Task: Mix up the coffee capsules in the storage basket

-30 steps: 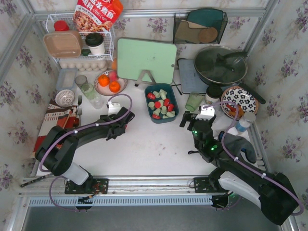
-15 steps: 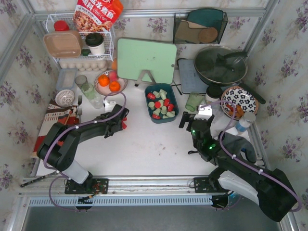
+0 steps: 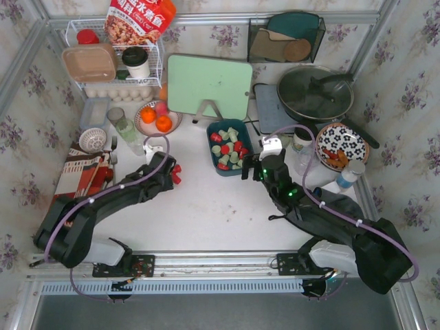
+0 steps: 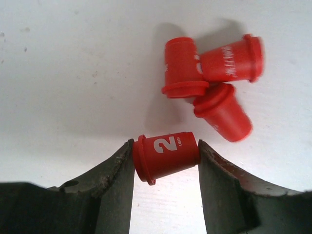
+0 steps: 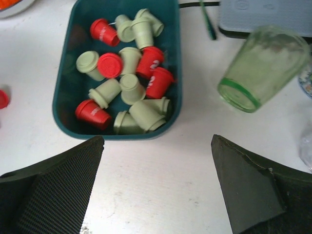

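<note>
The dark teal storage basket [image 5: 63, 95] holds several red and pale green coffee capsules [image 5: 129, 83]; it also shows in the top view [image 3: 210, 146] at the table's middle. My left gripper [image 4: 165, 156] is shut on a red capsule marked "2" [image 4: 168, 155], held by its two ends just above the white table. Three more red capsules [image 4: 209, 78] lie in a cluster just beyond it, left of the basket [image 3: 177, 172]. My right gripper [image 5: 157, 141] is open and empty, just in front of the basket's near right corner.
A green glass cup [image 5: 263, 68] stands upright right of the basket. A plate of oranges [image 3: 157, 118], a green cutting board [image 3: 210, 86], a pan [image 3: 315, 93], a patterned bowl [image 3: 342, 144] and a white wire rack [image 3: 113, 62] ring the back.
My right gripper has moved left, up to the basket. My left arm has drawn back a little to the left, its gripper staying at the loose red capsules.
</note>
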You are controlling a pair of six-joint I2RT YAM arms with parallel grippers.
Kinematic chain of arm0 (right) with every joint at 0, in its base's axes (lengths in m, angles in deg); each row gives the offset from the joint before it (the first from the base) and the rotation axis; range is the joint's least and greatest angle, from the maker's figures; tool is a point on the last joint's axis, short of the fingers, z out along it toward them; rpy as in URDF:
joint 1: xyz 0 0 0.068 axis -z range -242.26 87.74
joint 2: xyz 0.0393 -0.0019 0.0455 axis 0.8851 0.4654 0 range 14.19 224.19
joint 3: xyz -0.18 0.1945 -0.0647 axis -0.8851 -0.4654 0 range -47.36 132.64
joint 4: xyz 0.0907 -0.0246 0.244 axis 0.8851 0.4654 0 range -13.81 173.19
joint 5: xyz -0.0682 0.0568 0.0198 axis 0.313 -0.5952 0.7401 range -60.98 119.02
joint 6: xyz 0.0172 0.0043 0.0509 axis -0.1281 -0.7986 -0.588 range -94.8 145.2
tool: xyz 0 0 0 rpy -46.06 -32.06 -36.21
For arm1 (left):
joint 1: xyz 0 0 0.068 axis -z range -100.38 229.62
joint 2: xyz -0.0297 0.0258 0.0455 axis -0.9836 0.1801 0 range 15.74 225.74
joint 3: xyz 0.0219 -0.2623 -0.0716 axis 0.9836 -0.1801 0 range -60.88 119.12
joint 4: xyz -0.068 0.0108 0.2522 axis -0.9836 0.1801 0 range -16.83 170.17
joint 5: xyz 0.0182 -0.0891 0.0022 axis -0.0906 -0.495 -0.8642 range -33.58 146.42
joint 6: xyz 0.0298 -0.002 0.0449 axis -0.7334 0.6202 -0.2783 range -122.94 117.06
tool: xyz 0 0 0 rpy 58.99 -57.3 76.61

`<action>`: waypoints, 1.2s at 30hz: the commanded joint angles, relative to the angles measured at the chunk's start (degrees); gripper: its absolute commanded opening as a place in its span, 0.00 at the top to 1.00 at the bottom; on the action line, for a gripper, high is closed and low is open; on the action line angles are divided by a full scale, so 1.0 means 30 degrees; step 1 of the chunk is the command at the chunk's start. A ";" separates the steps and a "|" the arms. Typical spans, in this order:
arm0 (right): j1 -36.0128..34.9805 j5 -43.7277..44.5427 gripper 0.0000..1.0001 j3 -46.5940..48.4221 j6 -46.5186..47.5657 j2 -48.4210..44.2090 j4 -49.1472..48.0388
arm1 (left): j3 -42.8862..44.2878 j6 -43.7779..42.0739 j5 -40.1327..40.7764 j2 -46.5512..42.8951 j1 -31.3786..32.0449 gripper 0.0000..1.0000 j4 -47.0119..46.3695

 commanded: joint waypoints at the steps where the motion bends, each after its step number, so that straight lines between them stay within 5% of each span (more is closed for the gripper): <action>1: 0.0020 -0.2790 0.00 0.1287 0.0517 0.0896 0.1857 | -0.0886 -0.2728 -0.2719 -0.2248 0.0118 0.63 -0.2929; 8: -0.0016 -0.6599 0.04 0.2646 -0.0823 0.1149 0.3304 | -0.6634 -0.6368 -0.7643 -0.7117 0.1199 0.60 -1.3796; 17: -0.0916 -1.0645 0.12 0.4124 -0.2616 0.2491 0.3679 | -0.8695 -1.0895 -1.4155 -0.4880 0.2938 0.55 -2.1278; 24: -0.2200 -1.3246 0.23 0.4160 -0.3110 0.3422 0.2464 | -0.9589 -1.5742 -1.6835 -0.4558 0.4990 0.52 -2.2742; 36: -0.2724 -1.5426 0.34 0.3383 -0.3853 0.4557 0.1113 | -0.9375 -1.5960 -1.6347 -0.5107 0.5243 0.53 -2.1848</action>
